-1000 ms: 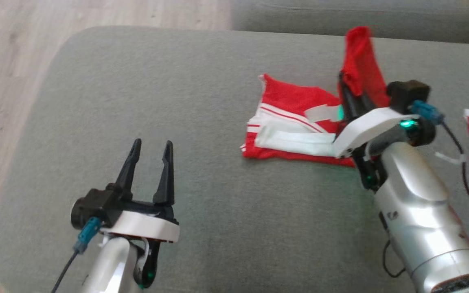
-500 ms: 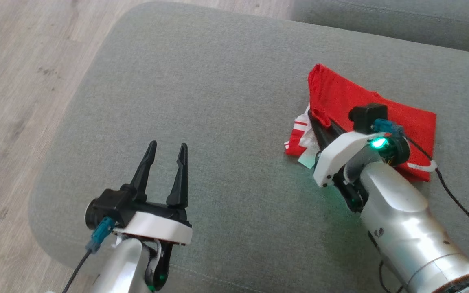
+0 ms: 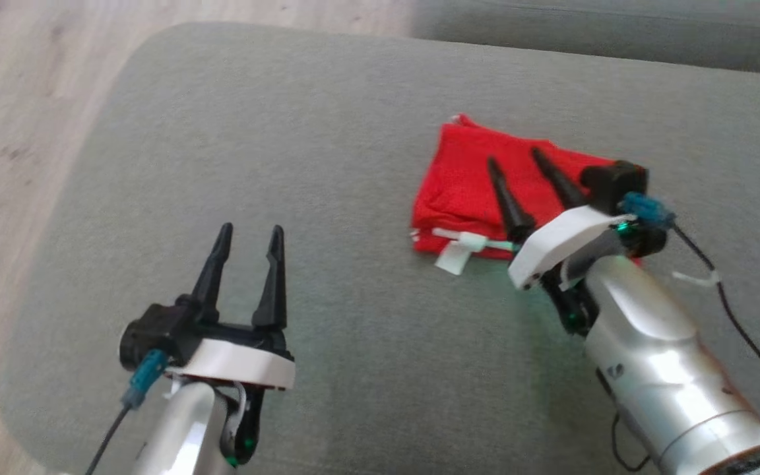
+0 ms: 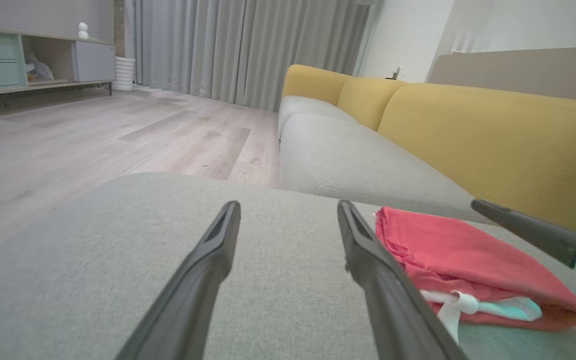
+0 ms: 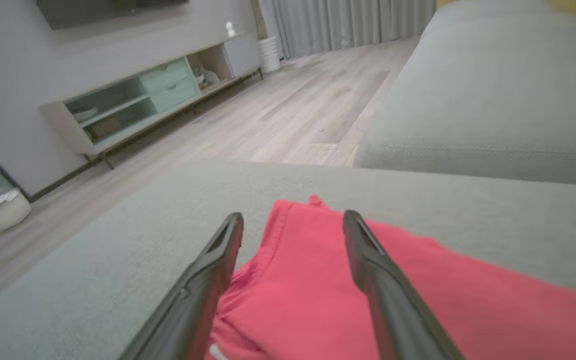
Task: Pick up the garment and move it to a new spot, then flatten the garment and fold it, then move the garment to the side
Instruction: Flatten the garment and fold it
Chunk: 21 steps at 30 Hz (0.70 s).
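Head view: the right gripper (image 3: 513, 156), which a second ago pinched a raised flap of the red garment (image 3: 459, 185), now stands over it with its jaws spread and empty. The flap has dropped, so the garment lies as a compact folded packet on the grey cushion (image 3: 327, 119), right of centre. That suggests the fold is done and the move to the side remains. The left gripper (image 3: 251, 229) stays spread and empty, well apart. A white tag (image 3: 454, 257) pokes from the garment's near edge; no writing is legible.
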Motion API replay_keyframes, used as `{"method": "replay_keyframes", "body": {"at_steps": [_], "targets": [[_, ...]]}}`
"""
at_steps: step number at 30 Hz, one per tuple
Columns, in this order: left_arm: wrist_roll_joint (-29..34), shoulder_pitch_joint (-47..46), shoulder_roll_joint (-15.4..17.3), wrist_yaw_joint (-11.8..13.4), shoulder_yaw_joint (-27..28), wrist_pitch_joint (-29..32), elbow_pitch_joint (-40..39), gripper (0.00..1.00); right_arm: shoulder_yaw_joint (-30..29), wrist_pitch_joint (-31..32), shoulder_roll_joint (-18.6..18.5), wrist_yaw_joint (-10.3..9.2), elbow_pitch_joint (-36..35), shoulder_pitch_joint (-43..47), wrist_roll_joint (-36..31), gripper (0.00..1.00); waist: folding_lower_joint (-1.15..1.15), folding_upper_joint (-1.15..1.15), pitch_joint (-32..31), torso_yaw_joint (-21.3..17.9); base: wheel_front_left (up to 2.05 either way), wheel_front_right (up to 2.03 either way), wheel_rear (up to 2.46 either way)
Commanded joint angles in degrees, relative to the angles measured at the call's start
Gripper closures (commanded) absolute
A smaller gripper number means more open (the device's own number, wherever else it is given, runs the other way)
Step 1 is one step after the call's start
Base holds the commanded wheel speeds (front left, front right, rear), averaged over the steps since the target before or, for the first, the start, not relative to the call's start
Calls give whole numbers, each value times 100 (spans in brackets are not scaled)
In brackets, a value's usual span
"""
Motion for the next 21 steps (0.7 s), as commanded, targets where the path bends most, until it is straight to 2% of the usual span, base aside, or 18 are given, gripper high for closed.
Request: {"method": "replay_keyframes", "body": {"at_steps": [1, 5, 6, 11, 15, 21], "targets": [[47, -180, 75, 38, 278, -28, -229, 0, -264, -83, 85, 37, -280, -13, -234, 0, 0, 0, -74, -364, 0, 0, 0], [76, -118, 105, 48, 465, -28, -305, 0, -1308, -89, 85, 37, -1177, 549, -1078, 0, 0, 0, -119, -790, 0, 0, 0], [76, -118, 105, 48, 465, -28, -305, 0, -1308, -89, 85, 37, -1177, 549, -1078, 0, 0, 0, -119, -790, 0, 0, 0], [129, -21, 114, 43, 671, -28, -341, 0, -2063, -90, 85, 37, -2336, 1554, -1696, 0, 0, 0, -166, -1212, 0, 0, 0], [184, 104, 110, 31, 842, -28, -369, 0, -2204, -91, 85, 37, -2954, 2235, -1800, 0, 0, 0, -183, -1479, 0, 0, 0], [339, 232, 75, -31, 983, -28, -338, 0, -2222, -91, 85, 37, -3339, 2736, -1679, 0, 0, 0, -155, -1643, 0, 0, 0]]}}
